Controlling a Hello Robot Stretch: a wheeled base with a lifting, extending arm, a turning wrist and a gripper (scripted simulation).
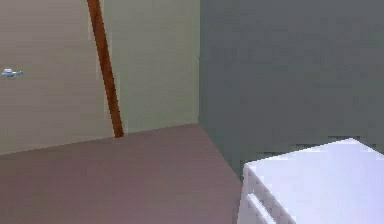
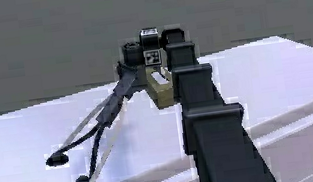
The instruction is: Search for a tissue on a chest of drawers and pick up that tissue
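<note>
White chest of drawers (image 1: 310,185) noted at lower right of the forward view, against a grey-green wall (image 1: 290,70). A pale door (image 1: 45,100) with a brown frame strip (image 1: 106,65) is seen at upper left. In the arm side view the dark arm (image 2: 214,122) is seen rising from the bottom edge over the chest's white top (image 2: 283,72). The hand (image 2: 69,172) is pointed toward lower left with only bare top behind its fingertips, so nothing is held. The fingers are seen spread open. A small olive-tan box (image 2: 161,88) with a white patch, possibly the tissue, is seen at centre, just beside the arm's far end.
</note>
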